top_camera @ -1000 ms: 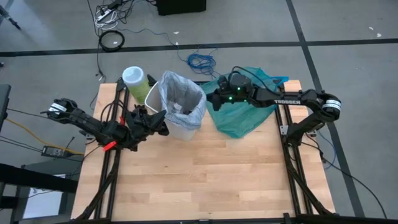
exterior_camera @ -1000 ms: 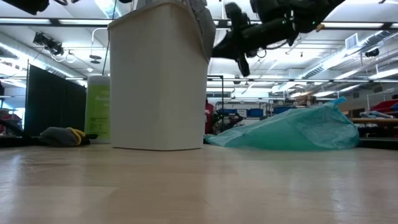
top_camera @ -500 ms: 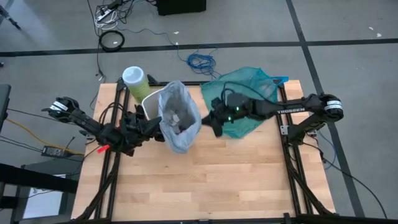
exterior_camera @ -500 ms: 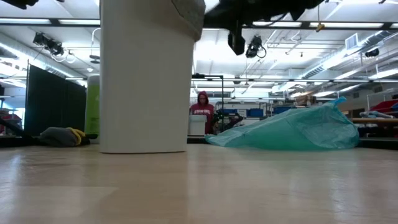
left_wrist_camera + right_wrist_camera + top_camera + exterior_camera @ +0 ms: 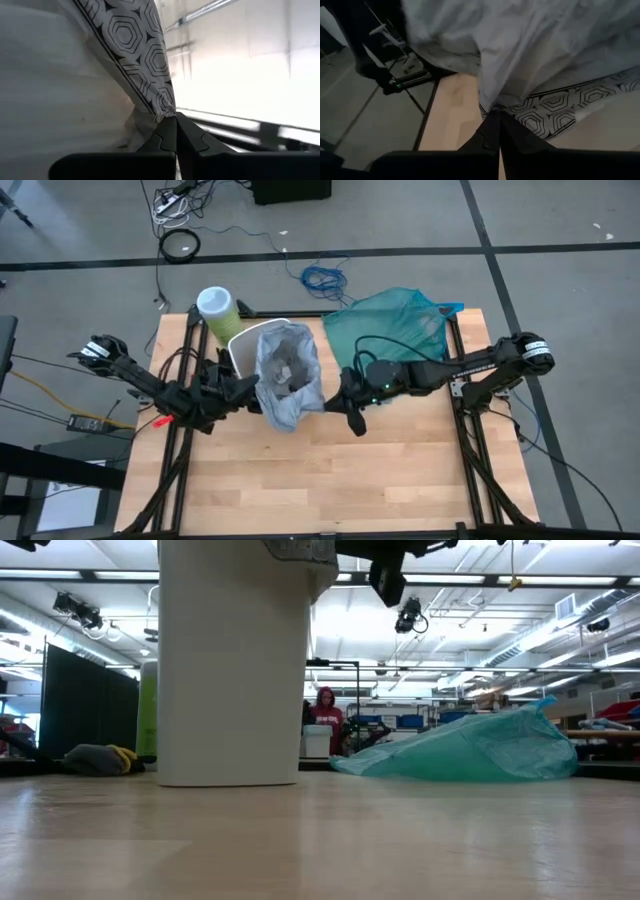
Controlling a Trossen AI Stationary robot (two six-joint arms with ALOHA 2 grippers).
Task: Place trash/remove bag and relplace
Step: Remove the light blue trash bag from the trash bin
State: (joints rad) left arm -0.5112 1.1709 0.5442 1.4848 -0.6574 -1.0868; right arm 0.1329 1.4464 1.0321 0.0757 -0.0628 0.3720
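— How is the bag (image 5: 285,375) held, nearest the front of the bench (image 5: 330,470)?

— Its rim is pinched on two opposite sides. The left gripper (image 5: 248,387) is clenched on the edge by the bin (image 5: 240,345); in the left wrist view the fingers (image 5: 192,145) are pressed together on the patterned hem. The right gripper (image 5: 335,394) is likewise clamped on the other side, so the mouth is kept stretched open and the load carried evenly.

— And the trash (image 5: 284,366)?

— Scraps are seen inside the lifted bag, which hangs over the bin's front edge. It is judged to be partway drawn out.

— Farther back?

— The teal-green bag (image 5: 395,330) is left lying at the far edge, and a green canister (image 5: 216,310) stands behind the bin.
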